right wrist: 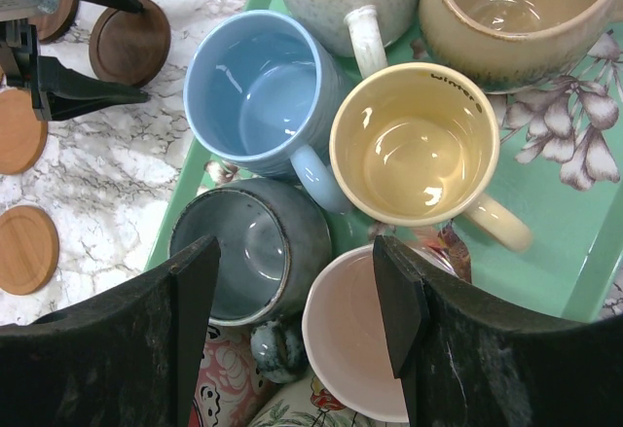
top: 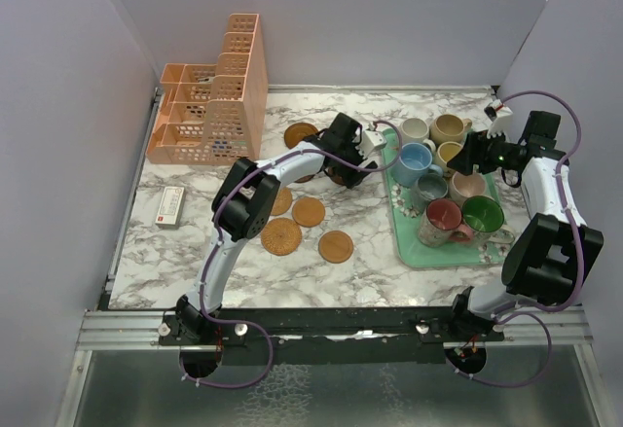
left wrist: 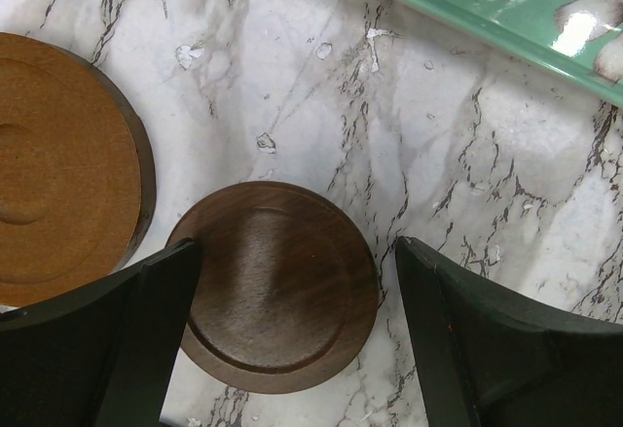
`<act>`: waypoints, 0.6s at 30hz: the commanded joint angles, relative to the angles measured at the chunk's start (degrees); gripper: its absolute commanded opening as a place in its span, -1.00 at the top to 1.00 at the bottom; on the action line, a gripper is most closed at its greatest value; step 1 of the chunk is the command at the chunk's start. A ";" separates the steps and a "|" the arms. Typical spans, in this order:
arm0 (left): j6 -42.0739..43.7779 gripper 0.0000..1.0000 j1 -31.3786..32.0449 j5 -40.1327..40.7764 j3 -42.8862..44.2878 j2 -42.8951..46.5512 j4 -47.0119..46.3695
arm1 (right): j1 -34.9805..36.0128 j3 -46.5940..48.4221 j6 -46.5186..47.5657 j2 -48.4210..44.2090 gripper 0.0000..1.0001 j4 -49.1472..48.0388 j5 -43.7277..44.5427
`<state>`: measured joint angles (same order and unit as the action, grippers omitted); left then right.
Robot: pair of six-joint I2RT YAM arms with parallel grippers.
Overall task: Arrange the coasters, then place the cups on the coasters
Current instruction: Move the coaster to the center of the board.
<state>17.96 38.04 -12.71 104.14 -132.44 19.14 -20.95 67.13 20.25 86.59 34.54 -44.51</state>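
We record eight cups (top: 443, 218), all upright and empty, crowded on the green tray (top: 428, 257): cream cup (top: 416, 129), tan cup (top: 449, 127), blue cup (top: 417, 162), yellow cup (right wrist: 414, 145), grey cup (top: 429, 191), pink cup (top: 468, 186), red cup (right wrist: 219, 398) and green cup (top: 483, 215). The coasters (top: 309, 212) lie flat, scattered on the marble table (top: 195, 262) left of the tray. A dark brown coaster (left wrist: 277, 286) sits just beside a light orange coaster (left wrist: 58, 169).

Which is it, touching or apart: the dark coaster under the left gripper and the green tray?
Apart. The left wrist view shows bare marble table between the dark coaster and the green tray at top right.
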 commanded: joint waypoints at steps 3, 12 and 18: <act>-0.30 -0.69 -0.42 -0.38 -0.95 -0.92 3.40 | 0.21 1.77 0.70 0.76 -0.31 0.52 -1.64; -1.33 -0.80 -0.42 -0.16 1.05 1.13 3.53 | 0.21 1.85 0.79 0.77 -0.31 0.70 -1.81; -1.60 -0.87 -0.42 0.22 2.72 2.27 3.53 | 0.21 1.85 0.84 0.64 -0.31 0.78 -1.90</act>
<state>17.04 37.93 -12.78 104.79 -132.42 20.34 -20.95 67.13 20.29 86.74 34.74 -44.64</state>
